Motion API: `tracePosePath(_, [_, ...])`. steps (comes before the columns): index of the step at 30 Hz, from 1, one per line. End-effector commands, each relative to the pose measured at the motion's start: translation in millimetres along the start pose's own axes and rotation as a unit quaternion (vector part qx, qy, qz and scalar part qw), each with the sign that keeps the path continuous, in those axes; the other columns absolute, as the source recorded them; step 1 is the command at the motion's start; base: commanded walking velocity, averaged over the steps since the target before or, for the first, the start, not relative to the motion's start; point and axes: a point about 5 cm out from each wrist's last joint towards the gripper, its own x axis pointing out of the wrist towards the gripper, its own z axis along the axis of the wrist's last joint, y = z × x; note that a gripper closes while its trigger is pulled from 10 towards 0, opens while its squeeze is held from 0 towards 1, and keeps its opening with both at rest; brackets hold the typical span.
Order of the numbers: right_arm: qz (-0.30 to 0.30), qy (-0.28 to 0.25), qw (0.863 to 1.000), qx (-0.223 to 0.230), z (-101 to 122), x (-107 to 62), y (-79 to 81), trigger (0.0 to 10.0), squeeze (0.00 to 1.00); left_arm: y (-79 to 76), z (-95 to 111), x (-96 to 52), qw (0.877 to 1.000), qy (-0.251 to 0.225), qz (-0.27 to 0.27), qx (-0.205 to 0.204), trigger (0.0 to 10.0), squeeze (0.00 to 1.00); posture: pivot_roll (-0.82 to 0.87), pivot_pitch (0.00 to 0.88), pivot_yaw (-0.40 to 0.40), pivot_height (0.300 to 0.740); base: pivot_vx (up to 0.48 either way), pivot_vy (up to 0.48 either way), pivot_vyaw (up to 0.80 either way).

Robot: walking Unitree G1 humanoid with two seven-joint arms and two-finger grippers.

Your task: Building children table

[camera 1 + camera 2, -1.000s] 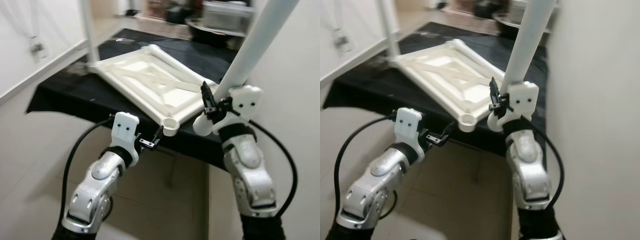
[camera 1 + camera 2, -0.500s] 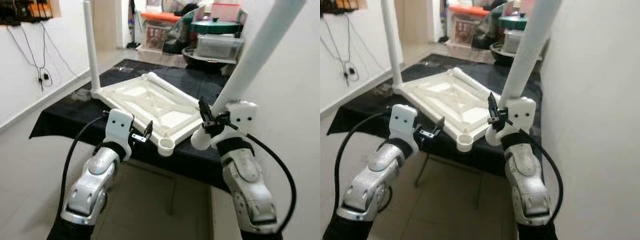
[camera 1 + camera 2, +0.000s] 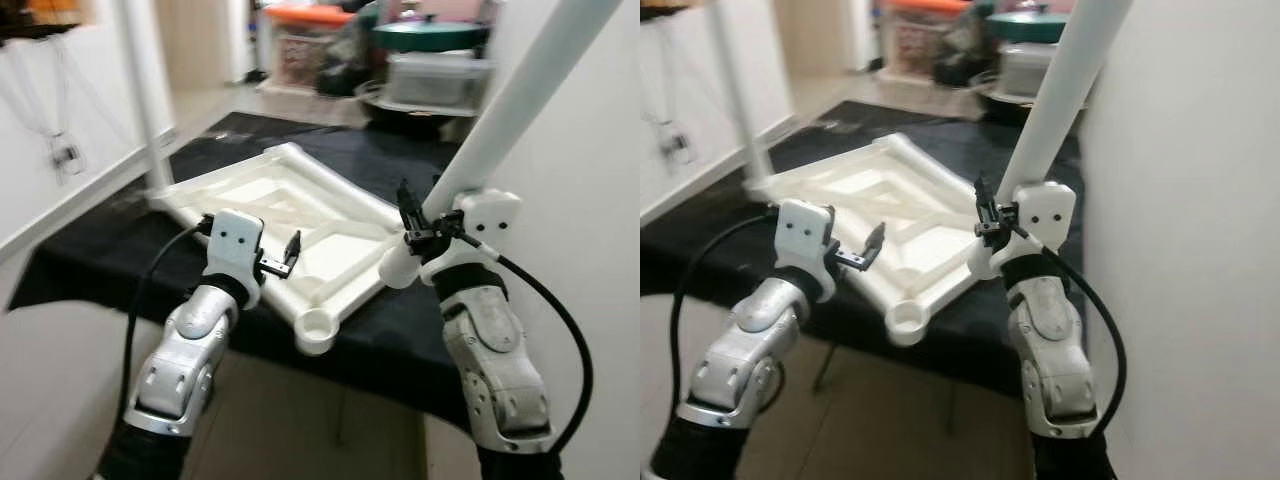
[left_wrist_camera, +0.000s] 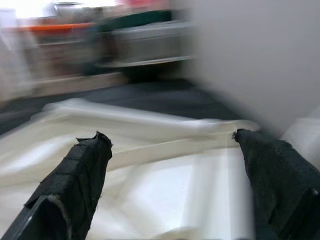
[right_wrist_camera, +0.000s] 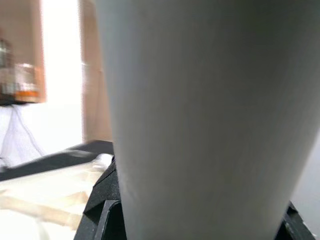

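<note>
Right gripper (image 3: pixel 408 222) pinching a white table leg (image 3: pixel 520 90) (slanting toward 1 o'clock). Left gripper (image 3: pixel 288 255), fingers spread, over the upturned tabletop (image 3: pixel 290 215) on a black cloth (image 3: pixel 420 330).

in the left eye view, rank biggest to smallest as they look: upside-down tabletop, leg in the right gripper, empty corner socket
1. Upside-down tabletop.
2. Leg held in the right gripper; it is nearer the camera, so this order is unsure.
3. Empty corner socket, clearly smallest.
</note>
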Motion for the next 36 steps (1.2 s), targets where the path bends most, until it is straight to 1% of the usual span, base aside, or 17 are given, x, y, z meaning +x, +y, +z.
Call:
tracePosePath(1, [0.022, -0.01, 1.0, 0.014, 4, 2.6, 8.5, 10.0, 0.0, 12.3, 0, -2.0, 1.0, 0.001, 0.022, 0.005, 10.0, 0.0, 0.13, 0.0, -0.075, 0.74, 0.0, 0.0, 0.0])
tracePosePath(3, [0.025, -0.008, 1.0, 0.016, 4, 2.7, 8.2, 10.0, 0.0, 12.7, -1, -2.1, 1.0, 0.001, 0.024, 0.003, 10.0, 0.0, 0.13, 0.0, -0.075, 0.74, 0.0, 0.0, 0.0])
tracePosePath(4, [0.038, -0.002, 0.999, 0.029, 2, 3.1, 8.7, 10.0, 0.0, 12.9, -1, -2.1, 1.0, 0.003, 0.024, 0.005, 10.0, 0.0, 0.13, 0.0, -0.075, 0.74, 0.0, 0.0, 0.0])
tracePosePath(7, [0.059, 0.011, 0.997, 0.046, -1, 5.8, 7.6, 10.0, 0.0, 12.9, -3, -3.3, 1.0, 0.005, 0.022, 0.004, 10.0, 0.0, 0.13, 0.0, -0.069, 0.74, 0.0, 0.0, 0.0])
tracePosePath(8, [0.071, 0.02, 0.996, 0.055, -4, 11.0, 5.0, 10.0, 0.0, 12.5, -5, -5.4, 1.0, 0.009, 0.019, 0.003, 10.0, 0.0, 0.13, 0.0, -0.069, 0.74, 0.0, 0.0, 0.0])
tracePosePath(9, [0.071, 0.02, 0.996, 0.055, -4, 11.0, 5.0, 10.0, 0.0, 12.5, -5, -5.4, 1.0, 0.009, 0.019, 0.003, 10.0, 0.0, 0.13, 0.0, -0.069, 0.74, 0.0, 0.0, 0.0])
tracePosePath(11, [0.093, 0.033, 0.991, 0.088, -7, 21.0, 1.0, 10.0, 0.0, 11.7, -10, -9.4, 1.0, 0.018, 0.014, -0.001, 10.0, 0.0, 0.13, 0.0, -0.072, 0.74, 0.0, 0.0, 0.0])
tracePosePath(12, [0.116, 0.035, 0.987, 0.105, -7, 26.1, 0.9, 10.0, 0.0, 10.6, -12, -12.5, 1.0, 0.024, 0.009, -0.002, 10.0, 0.0, 0.14, 0.0, -0.076, 0.74, 0.0, 0.0, 0.0])
tracePosePath(14, [0.135, 0.029, 0.983, 0.125, -4, 33.9, -0.9, 10.0, 0.0, 7.8, -16, -17.8, 0.999, 0.032, 0.003, -0.003, 10.0, 0.0, 0.14, 0.0, -0.08, 0.74, 0.0, 0.0, 0.0])
tracePosePath(16, [0.135, 0.029, 0.983, 0.125, -4, 33.9, -0.9, 10.0, 0.0, 7.8, -16, -17.8, 0.999, 0.032, 0.003, -0.003, 10.0, 0.0, 0.14, 0.0, -0.08, 0.74, 0.0, 0.0, 0.0])
tracePosePath(18, [0.123, 0.022, 0.986, 0.109, -2, 43.3, -5.3, 10.0, 0.0, 3.4, -20, -24.1, 0.999, 0.042, -0.004, -0.007, 10.0, 0.0, 0.15, 0.0, -0.087, 0.74, 0.0, 0.0, 0.0])
tracePosePath(20, [0.123, 0.022, 0.986, 0.109, -2, 43.3, -5.3, 10.0, 0.0, 3.4, -20, -24.1, 0.999, 0.042, -0.004, -0.007, 10.0, 0.0, 0.15, 0.0, -0.087, 0.74, 0.0, 0.0, 0.0])
tracePosePath(21, [0.107, 0.019, 0.989, 0.098, -3, 44.4, -4.1, 10.0, 0.0, 0.1, -24, -29.6, 0.998, 0.052, -0.007, -0.021, 10.0, 0.0, 0.15, 0.0, -0.09, 0.74, 0.0, 0.255, 0.0])
tracePosePath(22, [0.107, 0.019, 0.989, 0.098, -3, 44.4, -4.1, 10.0, 0.0, 0.1, -24, -29.6, 0.998, 0.052, -0.007, -0.021, 10.0, 0.0, 0.15, 0.0, -0.09, 0.74, 0.0, 0.255, 0.0])
tracePosePath(28, [0.099, 0.028, 0.99, 0.101, -10, 34.2, 1.4, 10.0, 0.0, 0.3, -25, -29.7, 0.998, 0.057, -0.014, -0.02, 10.0, 0.0, 0.14, 0.0, -0.078, 0.74, 0.0, 0.48, 0.0])
tracePosePath(35, [0.1, 0.031, 0.989, 0.102, -11, 31.3, 1.3, 10.0, 0.0, -0.1, -26, -29.6, 0.998, 0.061, -0.015, -0.015, 10.0, 0.0, 0.14, 0.0, -0.075, 0.74, 0.0, 0.48, 0.0])
tracePosePath(36, [0.099, 0.032, 0.99, 0.1, -11, 31.1, 0.7, 10.0, 0.0, -0.2, -26, -29.8, 0.998, 0.06, -0.014, -0.016, 10.0, 0.0, 0.13, 0.0, -0.074, 0.74, 0.0, 0.0, 0.0])
